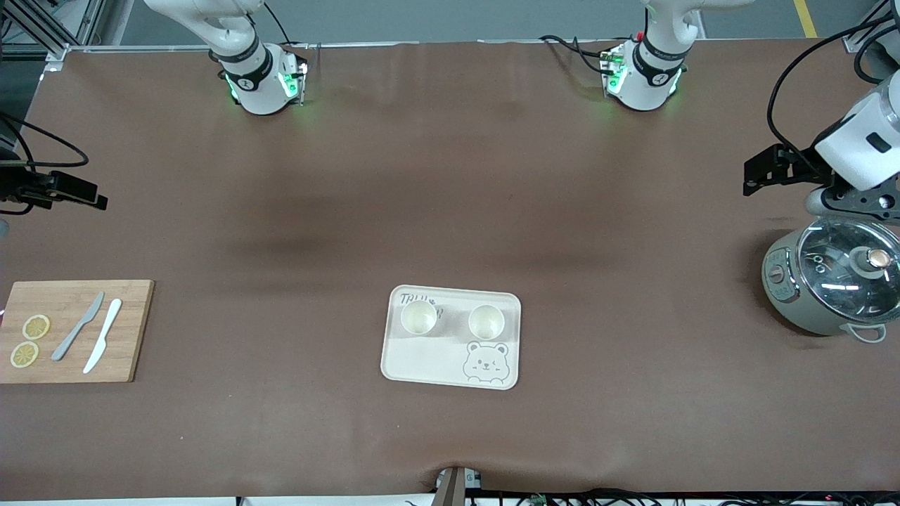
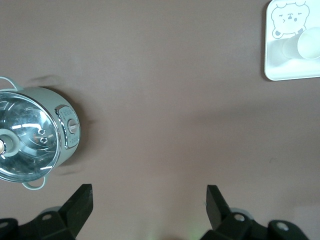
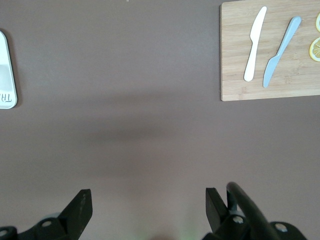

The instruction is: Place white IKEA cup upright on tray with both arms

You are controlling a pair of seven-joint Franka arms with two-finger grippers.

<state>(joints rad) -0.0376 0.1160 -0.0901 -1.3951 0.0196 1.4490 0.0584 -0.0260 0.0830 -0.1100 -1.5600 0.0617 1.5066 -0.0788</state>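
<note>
Looks finished: 2 cups (image 1: 419, 317) (image 1: 486, 322) upright, side by side on the tray (image 1: 436, 362), mid-table, so next calls only for holding clear. Left gripper (image 2: 148, 202) up over bare table beside the cooker (image 1: 830, 284), right gripper (image 3: 146, 202) over bare table near the board (image 1: 126, 330), both spread wide, holding nothing, waiting. In front view, grippers cut off at the edges; tray lettering partly hidden by a cup.

The tray (image 3: 6, 70) is cut by the right wrist view's edge, only a rim sliver showing. A cup (image 1: 420, 317) hides part of the tray's lettering. The cooker (image 1: 830, 284) runs off the front view's edge.
</note>
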